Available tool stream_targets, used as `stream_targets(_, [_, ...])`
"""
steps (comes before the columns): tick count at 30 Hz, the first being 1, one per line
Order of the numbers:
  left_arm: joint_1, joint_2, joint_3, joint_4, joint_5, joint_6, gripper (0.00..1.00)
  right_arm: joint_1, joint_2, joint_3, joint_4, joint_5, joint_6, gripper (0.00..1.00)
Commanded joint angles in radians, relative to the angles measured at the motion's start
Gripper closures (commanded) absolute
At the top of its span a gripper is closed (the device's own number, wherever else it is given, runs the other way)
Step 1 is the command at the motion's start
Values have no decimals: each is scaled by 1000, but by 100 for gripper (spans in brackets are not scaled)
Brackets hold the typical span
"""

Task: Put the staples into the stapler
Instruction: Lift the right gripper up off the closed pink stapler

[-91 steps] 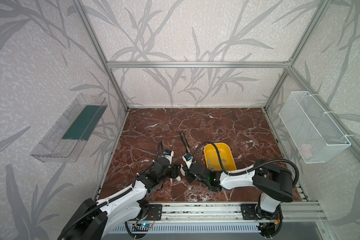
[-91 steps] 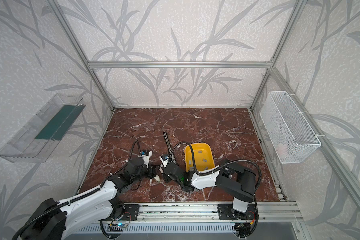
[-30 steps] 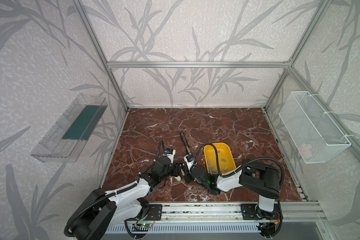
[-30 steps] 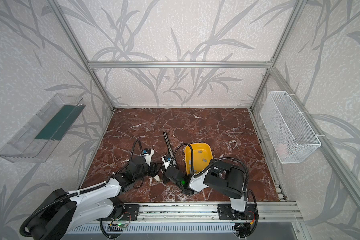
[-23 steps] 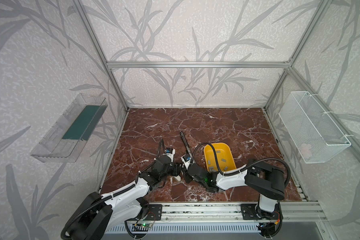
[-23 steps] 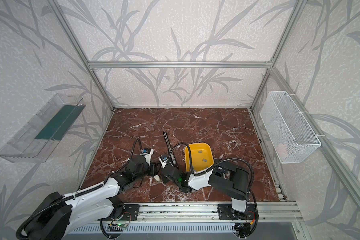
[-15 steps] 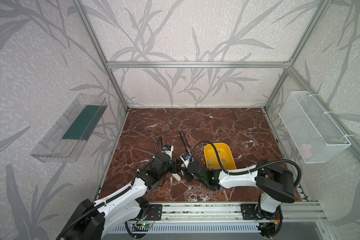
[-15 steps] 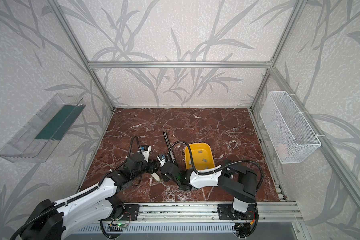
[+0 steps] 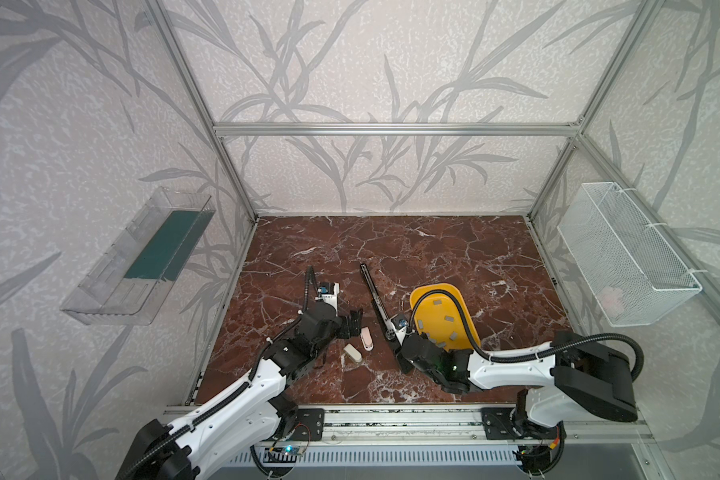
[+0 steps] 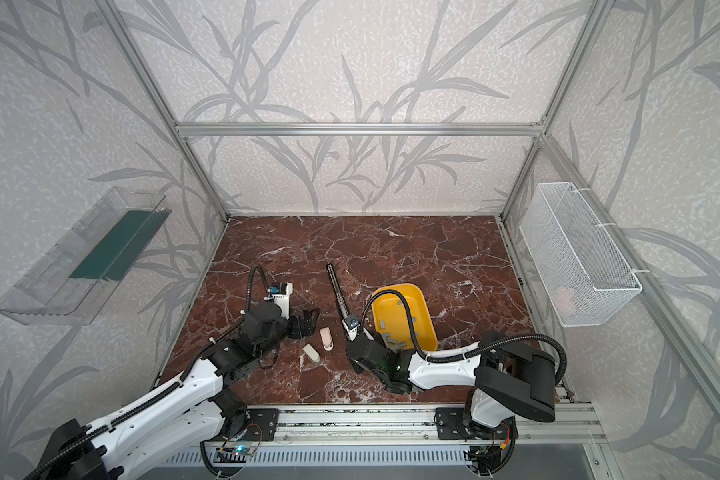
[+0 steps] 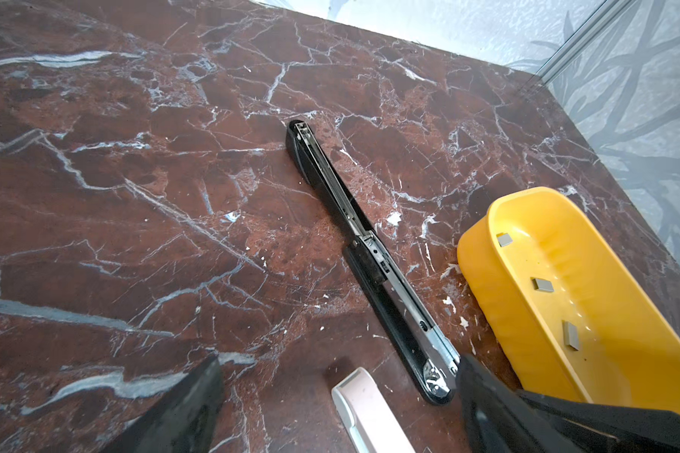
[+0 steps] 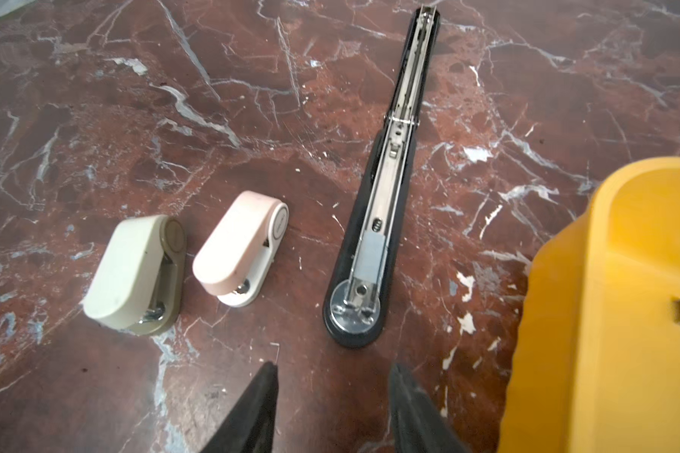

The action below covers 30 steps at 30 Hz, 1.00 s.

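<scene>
The left gripper (image 9: 355, 323) stands wide and empty near the beige stapler (image 12: 134, 270), just beside the pink stapler (image 12: 240, 247). The black stapler (image 12: 381, 204) lies opened flat, with 1 grey strip (image 12: 371, 255) in its channel. The right gripper (image 12: 332, 376), partly spread and empty, hovers at the black stapler's round end. Loose staples (image 11: 542, 285) lie in the yellow tray (image 9: 433, 287).

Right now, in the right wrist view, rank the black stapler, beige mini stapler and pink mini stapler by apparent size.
1. Black stapler, opened flat: clearly largest.
2. Beige mini stapler and pink mini stapler: about alike; the beige looks slightly bigger but may just lie nearer the camera, so unranked.
</scene>
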Motion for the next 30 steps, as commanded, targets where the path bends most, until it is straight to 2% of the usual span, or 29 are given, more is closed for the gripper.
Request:
stream_targets(1, [-3,3,38,-31,5,-17,7,-15,-32,-39,-38,37,46,51])
stream_targets(10, [-3,52,62,-4,35,-12,7,-58,-53,-79,-41,46,48,30])
stream_targets(14, [-3,81,72,2,30,-13,7,-59,-41,-69,18,-15,8,29])
stream_targets(20, [3,106,99,-32,-52,-29,7,-59,62,11,53,-54,-6,31])
stream_targets(28, [27,114,131,-56,-36,-34,5,-82,190,77,96,-59,6,33])
stream_targets(30, [37,118,132,-56,-27,-34,5,-89,198,79,124,-56,0,36])
